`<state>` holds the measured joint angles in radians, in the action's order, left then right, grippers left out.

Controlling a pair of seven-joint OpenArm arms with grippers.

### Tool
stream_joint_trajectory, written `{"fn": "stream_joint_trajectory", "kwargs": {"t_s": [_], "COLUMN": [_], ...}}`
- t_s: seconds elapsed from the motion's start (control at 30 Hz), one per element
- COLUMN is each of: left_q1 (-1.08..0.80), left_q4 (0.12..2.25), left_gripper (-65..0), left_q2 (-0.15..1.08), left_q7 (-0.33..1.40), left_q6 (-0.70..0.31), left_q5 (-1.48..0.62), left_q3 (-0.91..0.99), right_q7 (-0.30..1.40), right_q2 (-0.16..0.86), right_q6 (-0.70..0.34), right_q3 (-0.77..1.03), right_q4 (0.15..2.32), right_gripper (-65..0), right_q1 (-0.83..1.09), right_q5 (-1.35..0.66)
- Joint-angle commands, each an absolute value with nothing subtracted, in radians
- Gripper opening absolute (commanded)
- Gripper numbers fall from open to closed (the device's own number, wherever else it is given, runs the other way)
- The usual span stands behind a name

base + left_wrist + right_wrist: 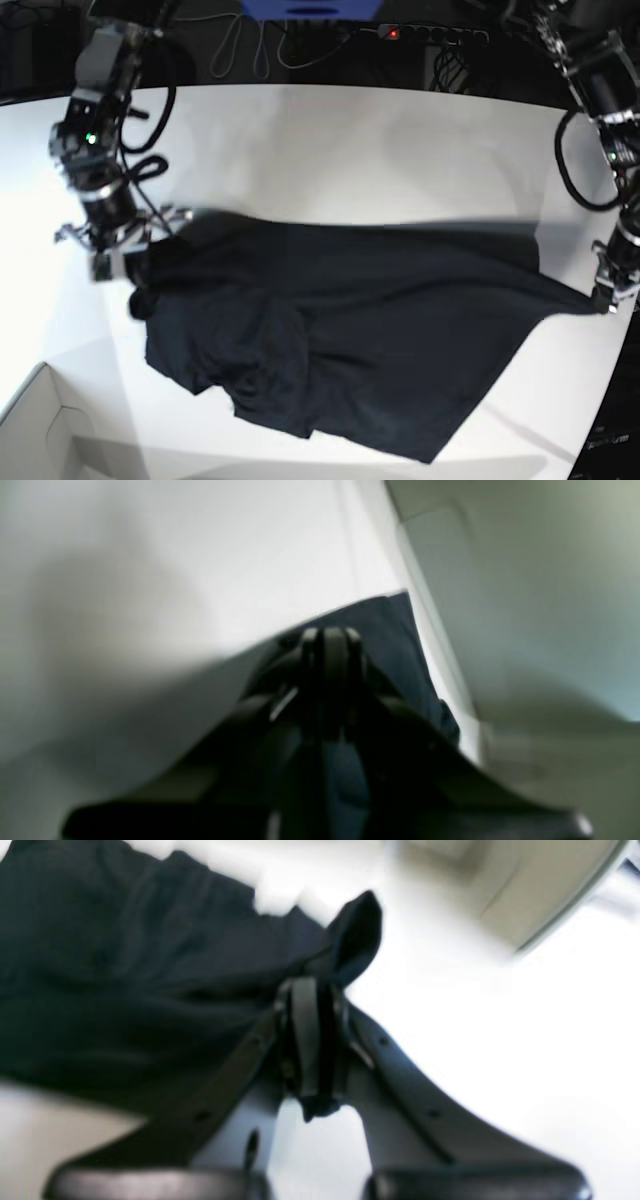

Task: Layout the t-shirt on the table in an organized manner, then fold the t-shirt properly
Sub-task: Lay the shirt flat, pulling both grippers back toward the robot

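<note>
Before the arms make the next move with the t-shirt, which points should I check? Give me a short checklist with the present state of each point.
1. Right gripper shut on the t-shirt: ok, cloth sticks out past its tips.
2. Left gripper shut on the t-shirt: ok, pinching a corner near the table edge.
3. Cloth stretched between both grippers: ok along the far edge in the base view.
4. Shirt lying flat: not ok, bunched folds on the right gripper's side.
5. Sleeves and collar laid out: cannot tell.
6. White box apart from the cloth: ok.
</note>
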<state>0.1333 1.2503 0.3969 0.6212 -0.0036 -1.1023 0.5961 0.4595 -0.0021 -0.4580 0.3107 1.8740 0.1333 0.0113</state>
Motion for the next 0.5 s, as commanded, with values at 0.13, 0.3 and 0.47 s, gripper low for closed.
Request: {"fn": "stream_joint_trajectory", "kwargs": {"t_s": [0.13,0.3,0.47], "left_q1": [-0.001,-0.096,-0.173], "left_q4": [1.308,1.311,1.311], "left_gripper": [-64.9,-64.9,-64.9], "left_q2": [0.384,0.369,0.367], "left_q7": [0.598,0.598,0.598], "left_q6": [-0.005,-0.005,-0.005], "left_q5": [-1.135,-1.136,-1.216], "left_q3": [0.671,0.676,0.7], "right_q7": [0.414,0.412,0.412], "right_q2": [0.015,0.058,0.087], "right_q6": [-0.452,-0.455,-0.599], "right_q3": [0.325,0.328,0.409], "right_q4": [1.831,1.758,1.733], "right_gripper": [-65.0,-65.0,-65.0], "right_q1": [0.269,0.325,0.315], "right_q5": [0.001,0.001,0.001]}}
